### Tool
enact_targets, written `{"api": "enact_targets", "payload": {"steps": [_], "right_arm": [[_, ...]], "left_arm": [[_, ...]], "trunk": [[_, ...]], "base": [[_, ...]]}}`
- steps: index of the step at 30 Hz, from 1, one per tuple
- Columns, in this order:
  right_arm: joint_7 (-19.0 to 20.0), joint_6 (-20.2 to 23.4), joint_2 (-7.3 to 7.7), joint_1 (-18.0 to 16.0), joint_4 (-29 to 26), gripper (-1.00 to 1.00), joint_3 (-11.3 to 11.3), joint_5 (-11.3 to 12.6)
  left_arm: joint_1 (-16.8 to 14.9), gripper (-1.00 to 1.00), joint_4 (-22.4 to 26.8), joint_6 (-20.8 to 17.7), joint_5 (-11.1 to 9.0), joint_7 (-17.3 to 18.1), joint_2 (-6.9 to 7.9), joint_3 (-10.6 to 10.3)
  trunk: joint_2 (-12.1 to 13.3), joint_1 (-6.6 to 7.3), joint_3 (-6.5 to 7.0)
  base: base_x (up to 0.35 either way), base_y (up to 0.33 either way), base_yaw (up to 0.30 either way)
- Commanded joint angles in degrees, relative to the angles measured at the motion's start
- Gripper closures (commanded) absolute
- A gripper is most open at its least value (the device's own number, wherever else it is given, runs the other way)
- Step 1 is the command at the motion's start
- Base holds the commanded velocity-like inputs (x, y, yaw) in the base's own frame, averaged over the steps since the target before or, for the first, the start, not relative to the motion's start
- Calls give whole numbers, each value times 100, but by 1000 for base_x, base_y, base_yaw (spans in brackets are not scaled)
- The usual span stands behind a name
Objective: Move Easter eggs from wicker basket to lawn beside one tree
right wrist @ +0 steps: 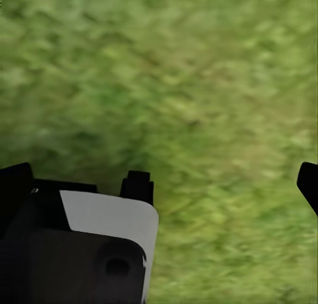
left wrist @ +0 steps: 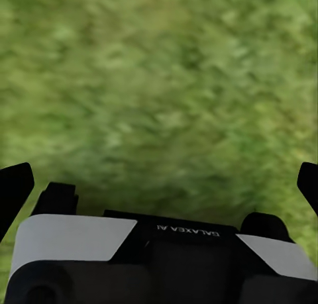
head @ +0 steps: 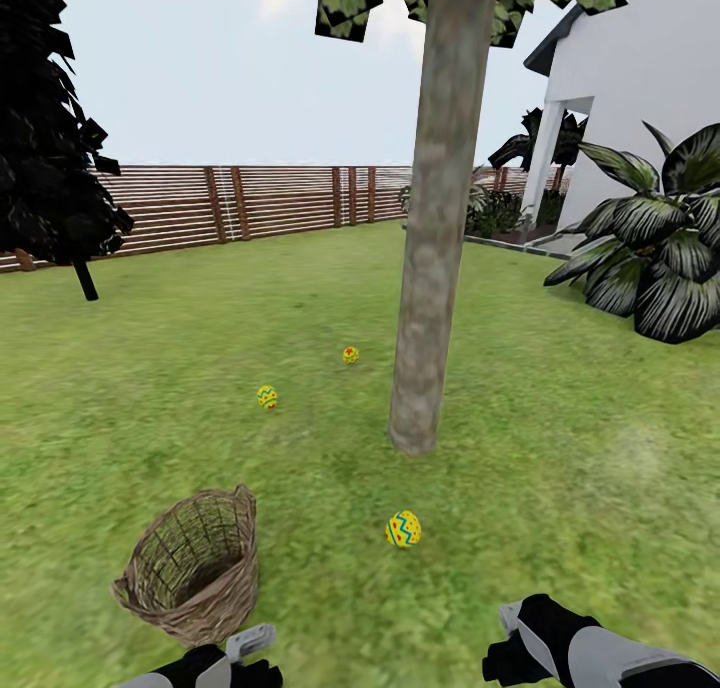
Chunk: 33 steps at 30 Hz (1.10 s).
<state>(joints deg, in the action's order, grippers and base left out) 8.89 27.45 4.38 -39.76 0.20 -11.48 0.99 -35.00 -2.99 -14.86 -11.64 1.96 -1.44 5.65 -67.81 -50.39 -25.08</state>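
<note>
All three small yellow zigzag-striped Easter eggs [head: 403, 529] [head: 267, 397] [head: 350, 354] lie on the patchy green lawn [head: 560, 448] around the grey-brown tree trunk [head: 435, 268], the tipped brown wicker basket [head: 192, 566] looks empty, both pincers [left wrist: 159, 185] [right wrist: 225, 178] gape open over grass holding nothing, and any smooth, light, roll-prone egg would likely want gripping across its widest middle.

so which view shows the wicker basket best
The head view: the wicker basket sits tilted on the lawn, its open mouth facing the camera and no egg visible inside, near the left hand. Both wrist views look down at blurred grass past their own fingers, with no basket to judge.
</note>
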Motion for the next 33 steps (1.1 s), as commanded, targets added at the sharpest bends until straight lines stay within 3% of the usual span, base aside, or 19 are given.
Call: {"api": "enact_targets", "payload": {"steps": [1, 14, 33], "right_arm": [[34, 14, 2, -5, 2, -100, -48, 8], [34, 7, 2, -5, 0, -100, -48, 14], [34, 22, 2, -5, 6, -100, -48, 15]], "left_arm": [[-7, -100, -10, -12, -13, 5, 2, 46], [-7, -100, -9, -17, -22, 8, 1, 50], [-7, -100, -12, -17, -22, 13, -20, 50]], "trunk": [[38, 22, 13], [559, 308, 251], [1321, 725, 765]], "base": [[-8, -5, 0], [-118, -10, 0], [-3, 0, 0]]}}
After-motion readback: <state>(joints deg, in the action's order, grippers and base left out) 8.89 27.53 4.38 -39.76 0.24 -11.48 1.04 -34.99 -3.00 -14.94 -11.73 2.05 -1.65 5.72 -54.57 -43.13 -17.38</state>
